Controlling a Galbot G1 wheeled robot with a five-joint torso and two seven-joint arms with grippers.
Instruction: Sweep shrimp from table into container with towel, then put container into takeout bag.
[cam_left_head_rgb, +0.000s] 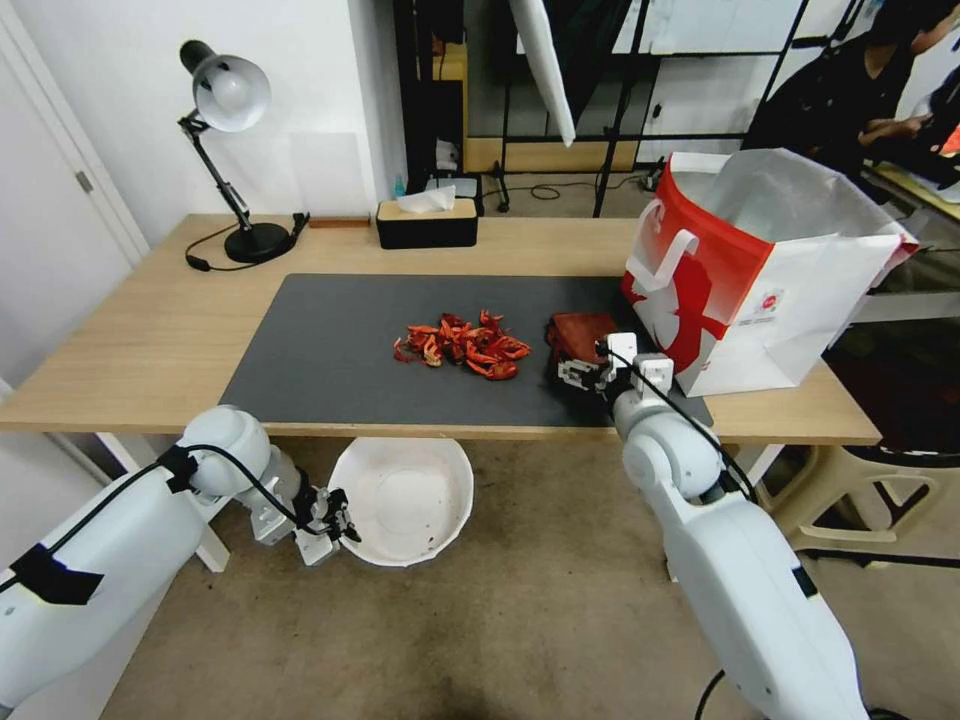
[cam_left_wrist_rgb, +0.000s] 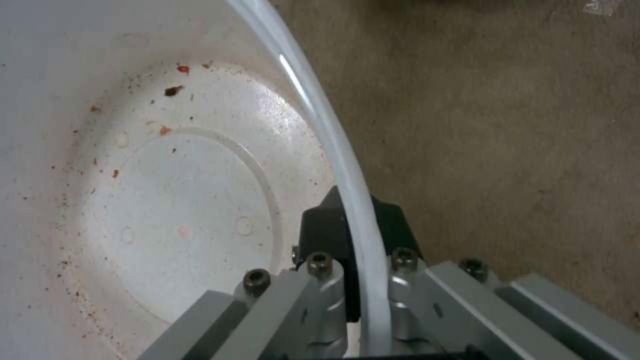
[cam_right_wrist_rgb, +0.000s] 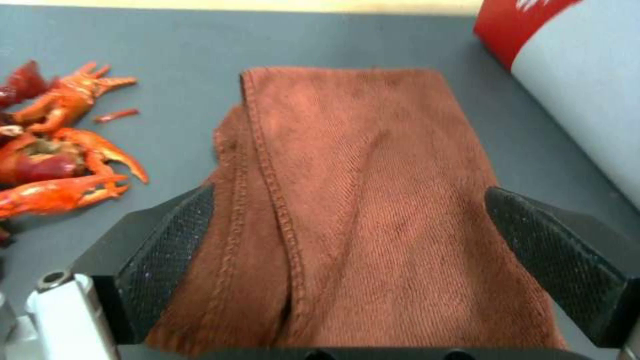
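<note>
The shrimp (cam_left_head_rgb: 455, 345) lie heaped in the middle of the dark mat (cam_left_head_rgb: 320, 350) on the table (cam_left_head_rgb: 140, 340). Just to their right is the folded rust-brown towel (cam_left_head_rgb: 578, 333). My right gripper (cam_left_head_rgb: 590, 375) is down over the towel (cam_right_wrist_rgb: 360, 190) and open, one pad (cam_right_wrist_rgb: 170, 240) on each side of the cloth, with the shrimp (cam_right_wrist_rgb: 60, 150) beside it. My left gripper (cam_left_head_rgb: 335, 518) holds the white container (cam_left_head_rgb: 405, 500) below the table's front edge, shut on its rim (cam_left_wrist_rgb: 347, 165). The red-and-white takeout bag (cam_left_head_rgb: 760, 270) stands open at the table's right end.
A desk lamp (cam_left_head_rgb: 230, 100) and a black tissue box (cam_left_head_rgb: 427, 222) stand along the table's back edge. A beige stool (cam_left_head_rgb: 860, 490) sits on the carpet to the right. The bag's wall (cam_right_wrist_rgb: 580, 75) is close beside the right gripper.
</note>
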